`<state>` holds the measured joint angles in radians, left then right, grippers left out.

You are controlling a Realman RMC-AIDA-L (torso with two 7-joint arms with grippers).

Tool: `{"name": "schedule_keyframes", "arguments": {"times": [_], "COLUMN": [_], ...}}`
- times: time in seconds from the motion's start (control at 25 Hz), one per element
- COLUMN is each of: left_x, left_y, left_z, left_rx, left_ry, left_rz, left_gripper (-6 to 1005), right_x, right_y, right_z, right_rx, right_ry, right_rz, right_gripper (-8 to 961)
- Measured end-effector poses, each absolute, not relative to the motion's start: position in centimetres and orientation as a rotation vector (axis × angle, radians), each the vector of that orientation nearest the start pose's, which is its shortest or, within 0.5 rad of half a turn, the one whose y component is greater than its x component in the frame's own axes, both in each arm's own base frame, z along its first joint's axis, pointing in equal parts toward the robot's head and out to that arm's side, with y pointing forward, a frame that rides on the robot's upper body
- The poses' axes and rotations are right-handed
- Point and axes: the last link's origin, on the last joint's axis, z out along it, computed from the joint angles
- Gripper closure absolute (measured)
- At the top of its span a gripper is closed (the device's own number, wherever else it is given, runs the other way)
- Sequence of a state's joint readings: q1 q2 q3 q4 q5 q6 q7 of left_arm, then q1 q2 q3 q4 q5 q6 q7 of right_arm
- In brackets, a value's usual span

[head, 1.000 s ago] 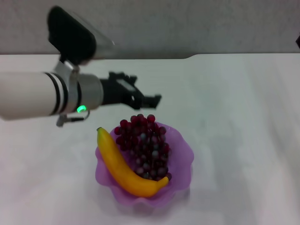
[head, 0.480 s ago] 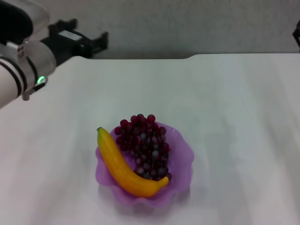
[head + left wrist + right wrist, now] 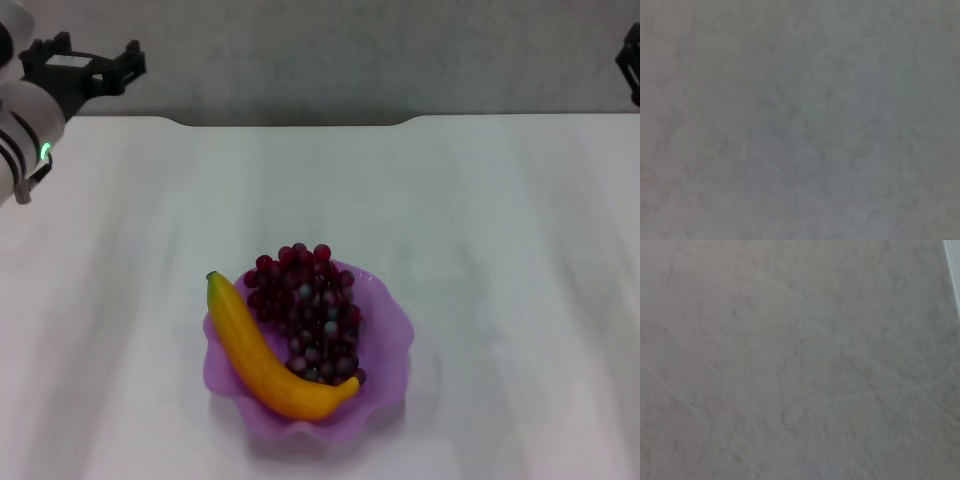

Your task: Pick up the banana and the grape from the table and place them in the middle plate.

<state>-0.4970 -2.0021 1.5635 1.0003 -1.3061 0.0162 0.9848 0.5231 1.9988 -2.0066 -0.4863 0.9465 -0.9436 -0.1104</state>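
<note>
Pulled back to the worktop's [image 3: 480,200] far left corner, the left gripper [image 3: 85,65] has cleared the plate [image 3: 390,330]; its jaws are spread wide. Banana [image 3: 262,352] and grapes [image 3: 310,310] lie in the plate near the front edge. Risk is small: the banana's tip overhangs the rim and might roll out. Open worktop all round.

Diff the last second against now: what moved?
The left gripper pulled back from just behind the plate to the table's far left corner, holding nothing. Banana and grapes lie unmoved in the plate. The right gripper stays at the far right edge.
</note>
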Motion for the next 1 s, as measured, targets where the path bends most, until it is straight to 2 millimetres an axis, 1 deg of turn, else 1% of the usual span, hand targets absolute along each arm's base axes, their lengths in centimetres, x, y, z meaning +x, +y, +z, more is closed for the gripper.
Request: {"name": "schedule_keyframes", "arguments": {"times": [0.16,0.28,0.36,0.44,0.52,0.6,0.68,0.72,0.76,0.8,0.92,1.0], "left_x": [-22.6,-23.3,-24.0,-24.5,-24.7,-24.7,-24.9,-25.1,-25.3,-25.3,-25.4,-25.8], "left_y": [47.0,47.7,47.9,47.9,47.6,47.1,46.4,46.1,45.5,45.5,45.3,45.6], "left_z": [7.0,8.4,9.8,10.7,10.6,9.9,9.0,8.6,7.8,7.8,6.9,6.7], "left_rx": [-1.666,-1.618,-1.545,-1.457,-1.399,-1.375,-1.363,-1.365,-1.386,-1.386,-1.441,-1.459], "left_ry": [-0.718,-0.735,-0.725,-0.679,-0.611,-0.562,-0.537,-0.542,-0.548,-0.548,-0.565,-0.623], "left_rz": [-0.478,-0.478,-0.472,-0.446,-0.414,-0.412,-0.469,-0.506,-0.590,-0.590,-0.650,-0.666], "left_gripper": [118,118,118,118,118,118,118,118,118,118,118,118], "right_x": [26.9,26.7,26.4,26.2,26.1,26.1,26.1,26.2,26.3,26.3,26.4,26.4], "right_y": [41.3,41.3,41.5,41.6,41.7,41.7,41.7,41.7,41.7,41.7,41.7,41.7], "right_z": [4.2,4.2,4.3,4.2,4.1,4.0,4.0,4.0,4.0,4.0,3.9,3.8], "right_rx": [-1.376,-1.372,-1.373,-1.377,-1.381,-1.387,-1.390,-1.390,-1.391,-1.391,-1.393,-1.399], "right_ry": [0.494,0.487,0.480,0.477,0.473,0.469,0.467,0.467,0.468,0.468,0.470,0.468], "right_rz": [0.763,0.772,0.779,0.782,0.780,0.775,0.772,0.771,0.767,0.767,0.759,0.759], "right_gripper": [85,85,85,85,85,85,85,85,85,85,85,85]}}
